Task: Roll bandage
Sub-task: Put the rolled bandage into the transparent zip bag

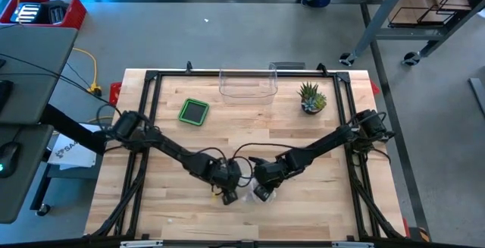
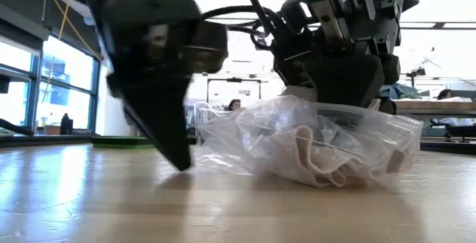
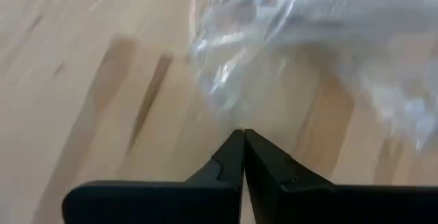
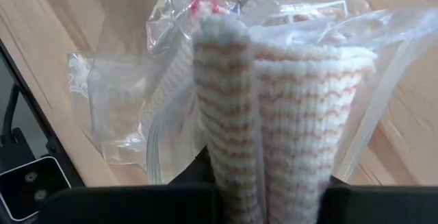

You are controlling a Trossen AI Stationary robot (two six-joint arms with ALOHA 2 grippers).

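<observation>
Near the tabletop's (image 1: 174, 210) front edge, the shut left gripper (image 1: 227, 195) touched a clear bag (image 2: 312, 143) beside the right gripper (image 1: 261, 193), clamped on the bandage (image 4: 274, 107), while a green box (image 1: 194, 111), bin (image 1: 247, 83) and plant (image 1: 311, 98) stood toward the back edge.

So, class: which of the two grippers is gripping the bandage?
The right gripper: the folded bandage sits between its fingers, part-way out of the plastic bag. The left gripper is shut at the bag's edge.
</observation>
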